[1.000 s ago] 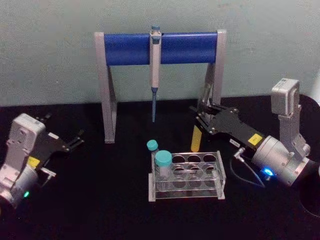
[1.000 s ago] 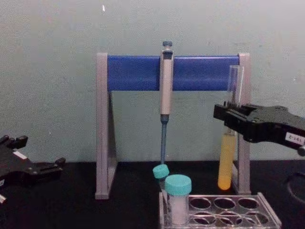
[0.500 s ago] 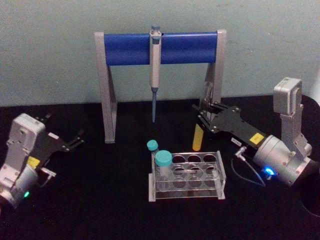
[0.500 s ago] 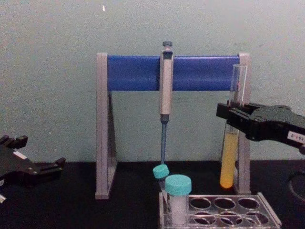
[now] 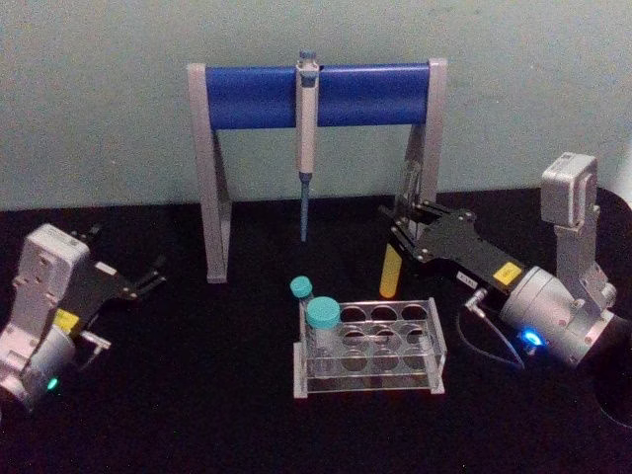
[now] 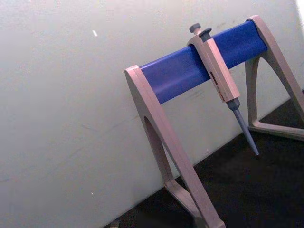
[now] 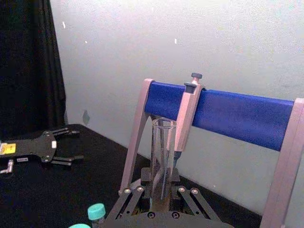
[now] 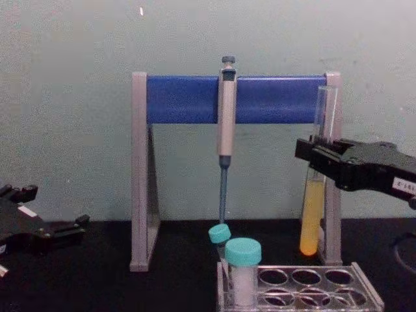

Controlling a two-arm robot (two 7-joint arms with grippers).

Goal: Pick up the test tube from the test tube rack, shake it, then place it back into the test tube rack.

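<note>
Test tube rack (image 5: 395, 380) stands nearest on the black table (image 5: 197, 415). Two teal-capped vials (image 5: 322, 314) sit at its left end, and its other holes are open. To the left, near the table's edge, the left gripper (image 5: 123, 254) rests low with its fingers spread wide and nothing between them. It carries a yellow sticker whose print is too small to read.

Just past the test tube rack's back right part, the right gripper (image 5: 403, 229) has its fingers closed around the test tube (image 8: 312, 214) at mid-height. The tube's yellow-orange lower part hangs free, a little above the rack's top plate. I cannot tell whether it hangs over the back row or just behind it. The gripper's yellow sticker and white label also cannot be read.

Farthest back, the pipette (image 5: 307, 128) hangs from the blue-barred stand (image 5: 247, 96).

Against a second ago, the tube's open top leans no further to the right. The left gripper is unmoved.
</note>
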